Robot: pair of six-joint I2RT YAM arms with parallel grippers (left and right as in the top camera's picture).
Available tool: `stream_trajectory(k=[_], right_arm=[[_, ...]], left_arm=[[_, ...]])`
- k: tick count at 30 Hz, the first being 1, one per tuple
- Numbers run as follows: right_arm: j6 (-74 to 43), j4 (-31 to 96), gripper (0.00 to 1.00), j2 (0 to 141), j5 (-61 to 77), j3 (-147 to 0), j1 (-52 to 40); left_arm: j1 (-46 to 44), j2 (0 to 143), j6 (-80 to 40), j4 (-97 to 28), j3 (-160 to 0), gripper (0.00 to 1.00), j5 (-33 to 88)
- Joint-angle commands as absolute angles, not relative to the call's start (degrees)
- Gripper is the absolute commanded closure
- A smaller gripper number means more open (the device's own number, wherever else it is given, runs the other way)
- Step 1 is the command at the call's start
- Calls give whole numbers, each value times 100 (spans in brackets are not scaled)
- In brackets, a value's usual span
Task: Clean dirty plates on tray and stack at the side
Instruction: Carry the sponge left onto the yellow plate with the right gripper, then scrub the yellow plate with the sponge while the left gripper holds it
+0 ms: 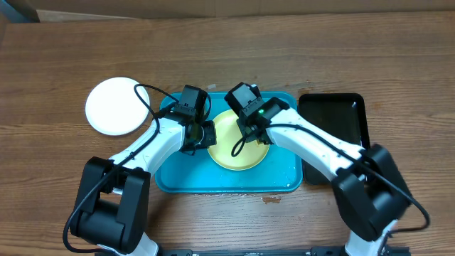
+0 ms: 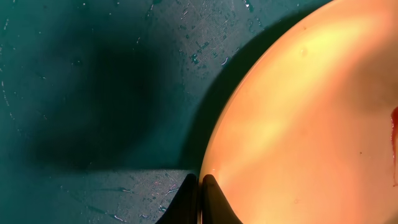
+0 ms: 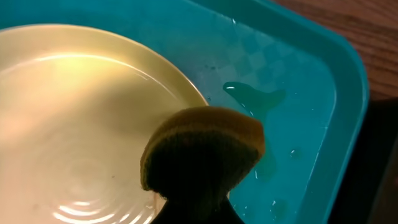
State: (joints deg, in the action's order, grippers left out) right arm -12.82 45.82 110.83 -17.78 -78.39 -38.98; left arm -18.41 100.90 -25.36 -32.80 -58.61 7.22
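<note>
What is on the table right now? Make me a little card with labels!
tray: turquoise tray, wet inside, mid table
plate in tray: yellow-green plate, with a reddish smear
plate off tray: white plate, on the wood left of the tray
left gripper: shut on the yellow-green plate's rim
right gripper: shut on a sponge, by the plate's rim
also there: black tray, right of the turquoise tray
</note>
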Motion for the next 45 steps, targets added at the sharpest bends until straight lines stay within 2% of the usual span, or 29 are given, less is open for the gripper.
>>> stream_trajectory(k=[1, 8, 13, 17, 23, 31, 45], right_arm=[[-1352, 4475, 96, 11312, -1682, -7990, -3879], [-1363, 4407, 95, 11555, -1597, -7988, -3876], [-1673, 4445, 90, 11590, -1549, -7979, -3876], [-1988, 4523, 96, 11592, -1535, -7964, -3870], [-2150, 4412, 96, 11598, -1345, -7730, -3704], [-2150, 4158, 96, 11607, -110, -7688, -3306], [-2154, 4099, 96, 11802, 565, -7688, -3564]], left_arm=[[-1879, 9996, -2528, -3297, -6001, 96, 705], [-1879, 9996, -2526, -3304, -6001, 96, 705], [-1876, 9996, -2526, -3319, -6001, 96, 705], [-1876, 9996, -2526, -3323, -6001, 96, 705], [-1879, 9996, -2523, -3363, -6001, 96, 703], [-1879, 9996, -2440, -3363, -6001, 96, 707], [-1876, 9996, -2440, -3361, -6001, 96, 707]])
